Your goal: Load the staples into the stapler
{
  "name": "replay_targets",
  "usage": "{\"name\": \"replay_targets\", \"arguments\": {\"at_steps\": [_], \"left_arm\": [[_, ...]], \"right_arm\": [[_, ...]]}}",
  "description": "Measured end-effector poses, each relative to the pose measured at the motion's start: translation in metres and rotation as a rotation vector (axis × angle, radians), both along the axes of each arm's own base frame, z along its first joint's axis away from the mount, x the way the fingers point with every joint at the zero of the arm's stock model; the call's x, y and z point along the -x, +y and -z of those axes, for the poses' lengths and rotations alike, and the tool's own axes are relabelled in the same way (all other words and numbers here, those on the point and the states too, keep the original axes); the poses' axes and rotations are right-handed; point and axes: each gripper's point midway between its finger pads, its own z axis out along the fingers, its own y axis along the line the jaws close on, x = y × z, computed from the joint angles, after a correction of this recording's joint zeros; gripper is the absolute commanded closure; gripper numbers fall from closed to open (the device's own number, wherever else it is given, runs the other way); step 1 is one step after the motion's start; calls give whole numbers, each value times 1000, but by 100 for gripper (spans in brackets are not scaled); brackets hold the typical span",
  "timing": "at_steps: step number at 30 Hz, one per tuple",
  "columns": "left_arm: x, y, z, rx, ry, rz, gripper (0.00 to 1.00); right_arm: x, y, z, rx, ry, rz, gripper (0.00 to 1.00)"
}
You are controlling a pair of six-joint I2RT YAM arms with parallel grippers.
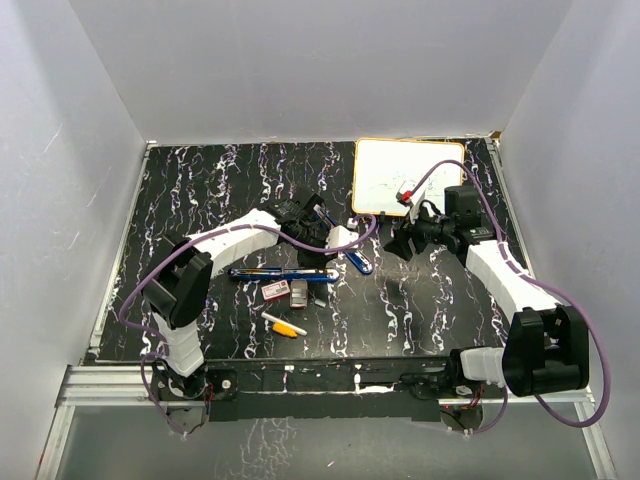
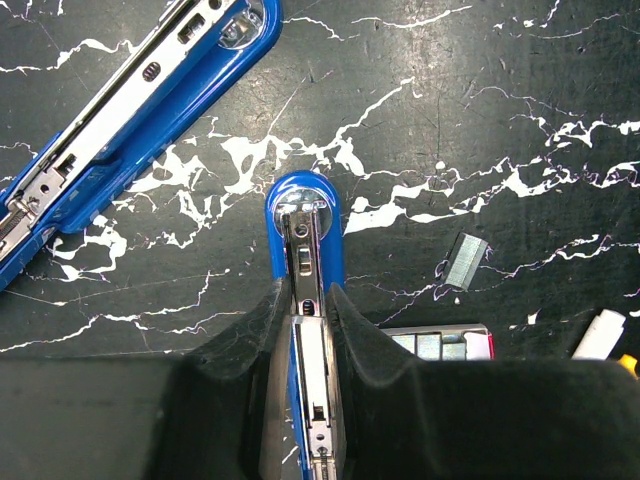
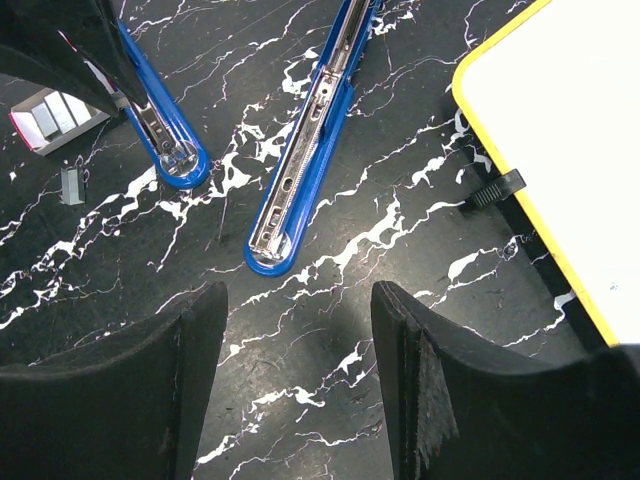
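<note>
Left end effector (image 2: pixel 307 300) clamps stapler (image 2: pixel 305 215); staples (image 2: pixel 465 262) lie nearby.

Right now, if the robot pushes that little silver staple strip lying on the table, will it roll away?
Probably not: the staple strip looks blocky with flat sides, so it should slide rather than roll. It is tiny beside the blue stapler, so likely very light. The glossy table may let it skid easily.

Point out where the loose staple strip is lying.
In the left wrist view, the loose staple strip lies on the black table, right of the blue stapler arm clamped in the left end effector, just beyond the open staple box.
</note>
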Motion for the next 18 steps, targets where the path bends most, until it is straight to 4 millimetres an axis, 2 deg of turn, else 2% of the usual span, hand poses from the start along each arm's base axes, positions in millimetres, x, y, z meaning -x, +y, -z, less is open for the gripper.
{"name": "replay_targets", "arguments": {"at_steps": [18], "left_arm": [[-2,-1,-1,1,-11,11,98]], "right_arm": [[1,1,-1,-8,1,-6,36]]}}
